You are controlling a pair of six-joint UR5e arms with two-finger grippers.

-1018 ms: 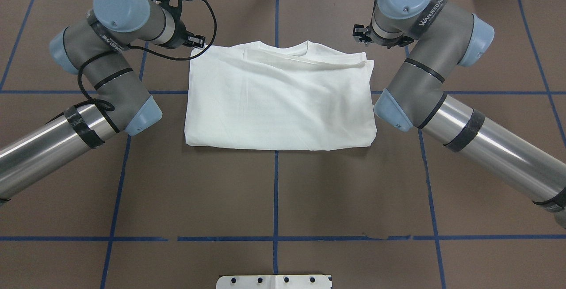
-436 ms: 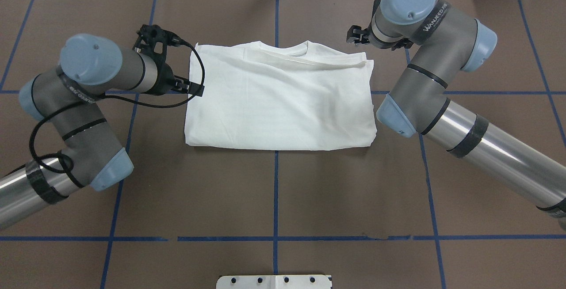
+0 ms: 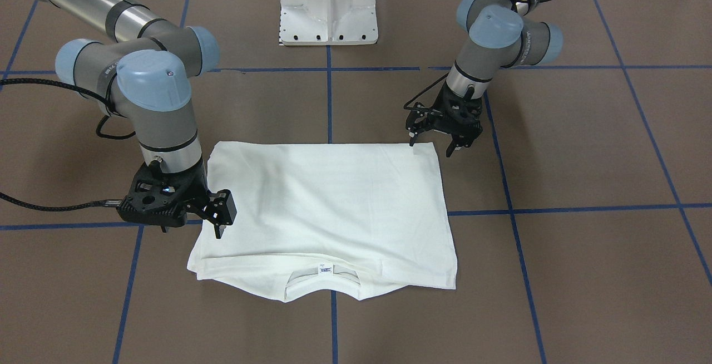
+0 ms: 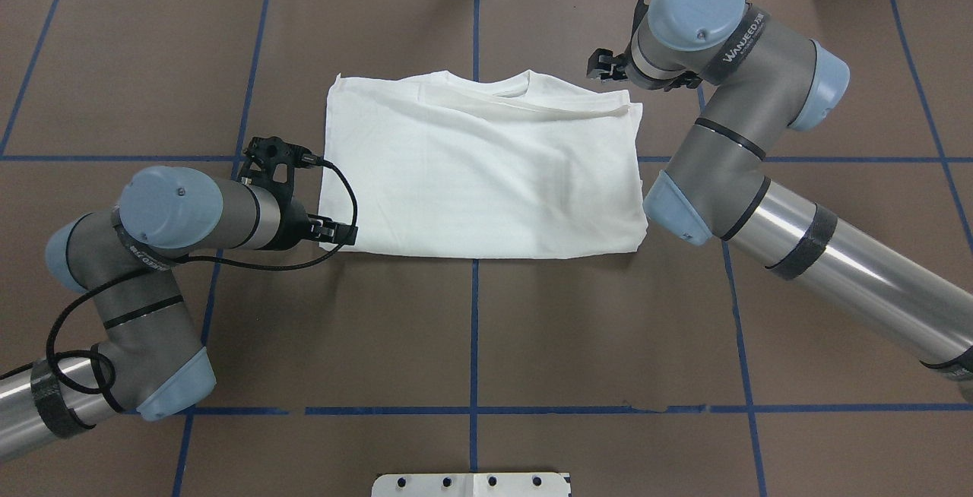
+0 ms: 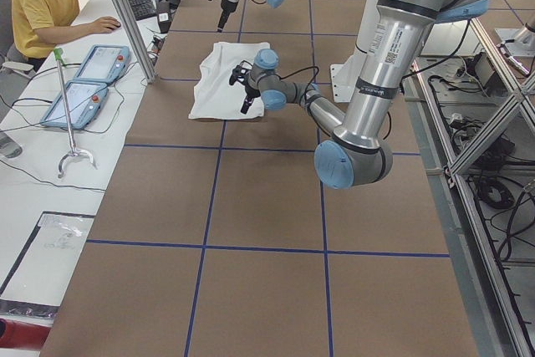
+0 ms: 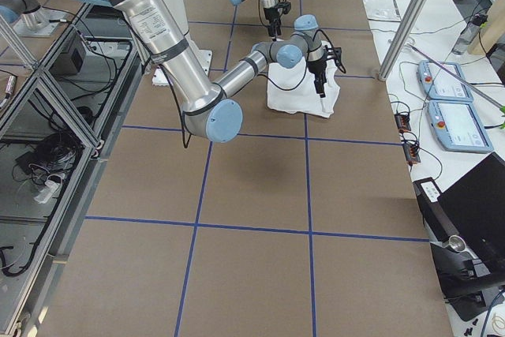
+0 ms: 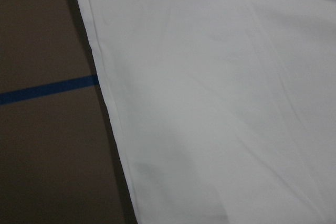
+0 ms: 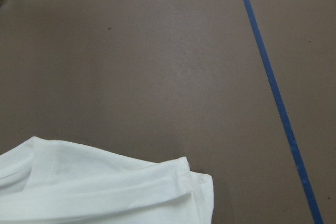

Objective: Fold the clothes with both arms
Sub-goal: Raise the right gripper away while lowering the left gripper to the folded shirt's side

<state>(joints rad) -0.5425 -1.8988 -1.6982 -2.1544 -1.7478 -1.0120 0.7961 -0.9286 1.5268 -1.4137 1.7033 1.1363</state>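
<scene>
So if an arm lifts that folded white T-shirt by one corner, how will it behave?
The T-shirt would likely be floppy: thin cloth with soft wrinkles, lying flat on the table. Its stacked layers, visible near the collar, would probably slip apart and unfold. It looks light; a push may bunch it rather than slide it.

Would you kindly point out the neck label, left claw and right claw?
neck label (image 3: 325,269): front-facing view, its middle.
left claw (image 3: 431,147): front-facing view, between fingertips.
right claw (image 3: 191,230): front-facing view, between fingertips.

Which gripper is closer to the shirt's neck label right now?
Right. The right gripper hangs at the collar-end corner of the shirt, not far from the neck label; the left gripper is at the diagonally opposite corner.
</scene>
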